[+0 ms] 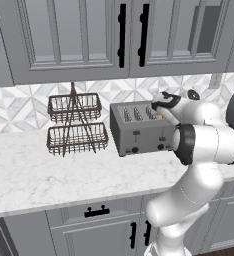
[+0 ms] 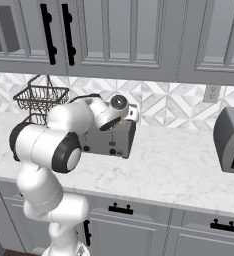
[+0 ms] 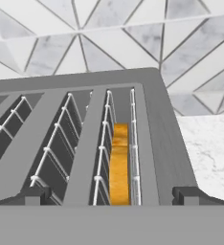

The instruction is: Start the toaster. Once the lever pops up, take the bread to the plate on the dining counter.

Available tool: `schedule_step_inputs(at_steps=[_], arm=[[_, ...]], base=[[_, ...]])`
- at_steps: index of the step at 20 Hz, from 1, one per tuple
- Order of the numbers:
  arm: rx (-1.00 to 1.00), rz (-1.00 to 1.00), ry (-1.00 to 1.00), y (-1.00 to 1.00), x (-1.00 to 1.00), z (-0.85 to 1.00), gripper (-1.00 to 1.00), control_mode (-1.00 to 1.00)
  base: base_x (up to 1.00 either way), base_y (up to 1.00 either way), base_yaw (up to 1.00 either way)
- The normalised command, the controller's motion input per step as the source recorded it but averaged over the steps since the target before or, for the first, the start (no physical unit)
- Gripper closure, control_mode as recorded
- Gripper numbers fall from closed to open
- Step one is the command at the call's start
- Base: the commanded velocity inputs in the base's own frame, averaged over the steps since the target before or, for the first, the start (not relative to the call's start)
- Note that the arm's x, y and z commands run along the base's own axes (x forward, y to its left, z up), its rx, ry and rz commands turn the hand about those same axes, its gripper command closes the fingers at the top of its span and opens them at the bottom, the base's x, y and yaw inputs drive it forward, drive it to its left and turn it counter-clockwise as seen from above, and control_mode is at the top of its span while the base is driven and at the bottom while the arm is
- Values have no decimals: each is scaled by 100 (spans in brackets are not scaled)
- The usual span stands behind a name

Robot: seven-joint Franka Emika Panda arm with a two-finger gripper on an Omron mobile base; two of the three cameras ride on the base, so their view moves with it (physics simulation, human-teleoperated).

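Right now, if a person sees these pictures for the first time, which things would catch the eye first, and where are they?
First, the boxy grey metal four-slot toaster on the white marble worktop, with the white robot arm bent over its right end. In the hand view, the golden-brown crust of a bread slice glows in the slot nearest the toaster's right edge, between the open jaws. Left of the toaster stands a dark two-tier wire basket rack.

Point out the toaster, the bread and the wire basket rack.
toaster (image 1: 141, 135): left base view, on its grey front face.
bread (image 3: 118, 165): hand view, on the golden crust edge in the rightmost slot.
wire basket rack (image 1: 76, 137): left base view, on the lower basket.
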Motion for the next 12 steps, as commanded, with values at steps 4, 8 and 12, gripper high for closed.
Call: schedule_step_inputs(at_steps=[4, 8, 12], arm=[[0, 0, 0, -2, 3, -16, -100, -100], [0, -5, 0, 0, 0, -4, -100, -100], [0, -5, 0, 0, 0, 0, -100, -100]], base=[[0, 0, 0], [0, 0, 0], [0, 0, 0]])
